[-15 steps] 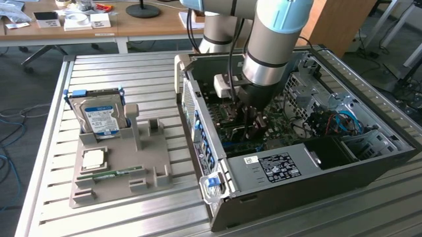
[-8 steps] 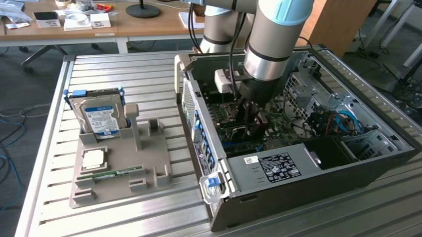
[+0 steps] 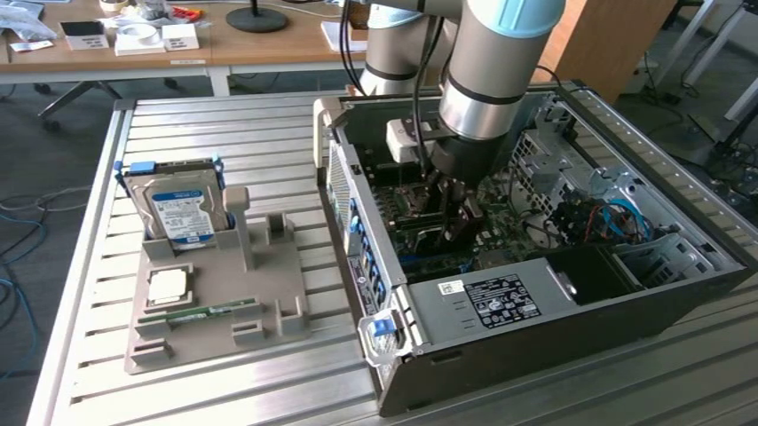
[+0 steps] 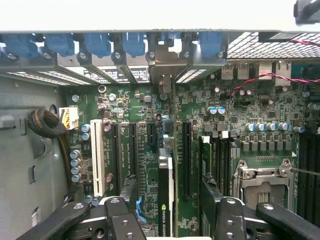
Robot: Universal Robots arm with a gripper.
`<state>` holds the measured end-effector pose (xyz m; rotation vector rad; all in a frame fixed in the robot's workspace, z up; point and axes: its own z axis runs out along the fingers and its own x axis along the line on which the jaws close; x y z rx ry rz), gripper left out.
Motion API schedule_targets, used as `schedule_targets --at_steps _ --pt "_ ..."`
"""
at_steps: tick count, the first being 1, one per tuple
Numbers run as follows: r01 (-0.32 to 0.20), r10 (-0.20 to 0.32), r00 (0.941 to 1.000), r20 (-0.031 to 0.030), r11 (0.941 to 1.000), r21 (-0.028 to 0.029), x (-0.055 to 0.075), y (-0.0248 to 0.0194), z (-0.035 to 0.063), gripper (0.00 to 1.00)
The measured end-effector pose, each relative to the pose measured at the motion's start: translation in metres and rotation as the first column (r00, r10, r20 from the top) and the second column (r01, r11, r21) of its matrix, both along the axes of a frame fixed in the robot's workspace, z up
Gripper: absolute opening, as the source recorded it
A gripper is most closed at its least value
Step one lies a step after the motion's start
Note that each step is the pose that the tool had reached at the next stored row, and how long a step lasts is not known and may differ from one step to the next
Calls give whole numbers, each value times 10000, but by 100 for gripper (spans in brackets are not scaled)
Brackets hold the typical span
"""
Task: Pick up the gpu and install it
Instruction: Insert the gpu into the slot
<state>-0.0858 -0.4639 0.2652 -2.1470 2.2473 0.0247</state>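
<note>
Gpu (image 4: 165, 192) stands on edge between the tool's (image 4: 170, 220) two spread fingers (image 4: 122, 220), low centre of the wrist view, its thin top edge with a green logo facing the camera. It runs in line with the long black slots of the motherboard (image 4: 200, 115) and appears seated in one of them; neither finger visibly presses it, so the jaws read as wide apart on either side of the card rather than pinching it. Edge-up alignment suits a card that must enter a narrow slot, and its far end points at the row of blue bracket clips (image 4: 100, 42) along the upper part of the wrist view, where a silver bracket (image 4: 165, 62) sits in a rear opening.

In the exterior view the tool (image 3: 456, 222) reaches down from the arm (image 3: 492, 71) into the open case (image 3: 663, 293) at centre right. The case holds the motherboard, a grey power supply (image 3: 485, 302) with a black label, and a bundle of blue and red cables (image 3: 604, 222) at its right.

At the exterior view's left, a grey fixture (image 3: 213, 311) on the slatted bench (image 3: 177, 124) holds a hard drive (image 3: 177, 209) upright in its rear pocket, a square chip (image 3: 169, 282) lying flat, and a memory stick (image 3: 208, 313) in a shallow groove. The upright post and pocket beside the drive are vacant.
</note>
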Motion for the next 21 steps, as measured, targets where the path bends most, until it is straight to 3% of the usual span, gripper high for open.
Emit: schedule_targets --at_steps 21 --pt "0 0 10000 1 10000 -3 0 0 32 63"
